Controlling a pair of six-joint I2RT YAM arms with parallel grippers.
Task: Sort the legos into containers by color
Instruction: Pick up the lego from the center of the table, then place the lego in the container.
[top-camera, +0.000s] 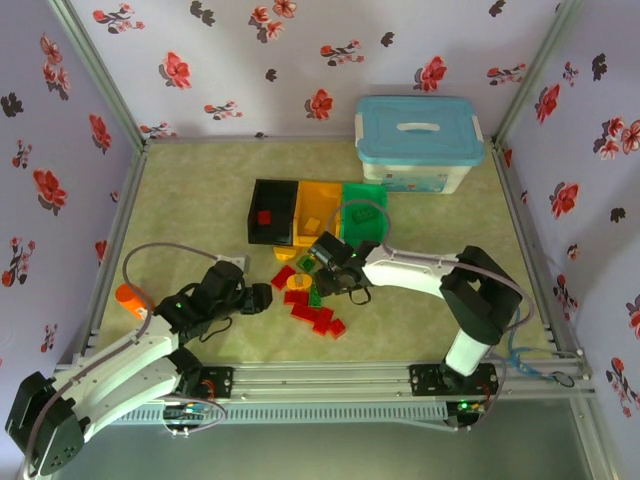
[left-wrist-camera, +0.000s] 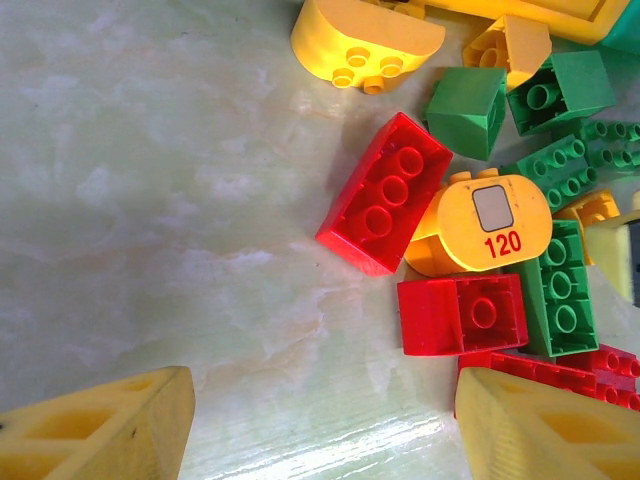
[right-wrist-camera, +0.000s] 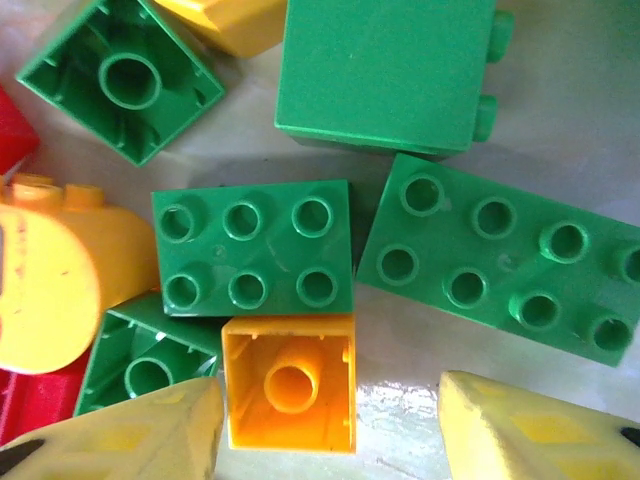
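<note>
Early in the sort: just in front of the containers (top-camera: 315, 212), a heap of legos (top-camera: 310, 298) on the desk (top-camera: 200, 190); inside them, only one red brick (top-camera: 265, 217), one yellow piece (top-camera: 313, 223) and one green brick. There too, left gripper (left-wrist-camera: 320, 430) and right gripper (right-wrist-camera: 330, 435), both spread apart, gripping nothing.

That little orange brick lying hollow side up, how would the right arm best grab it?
Pinch the orange brick by its two flat walls facing the fingers, coming straight down: it lies hollow side up between them.
</note>
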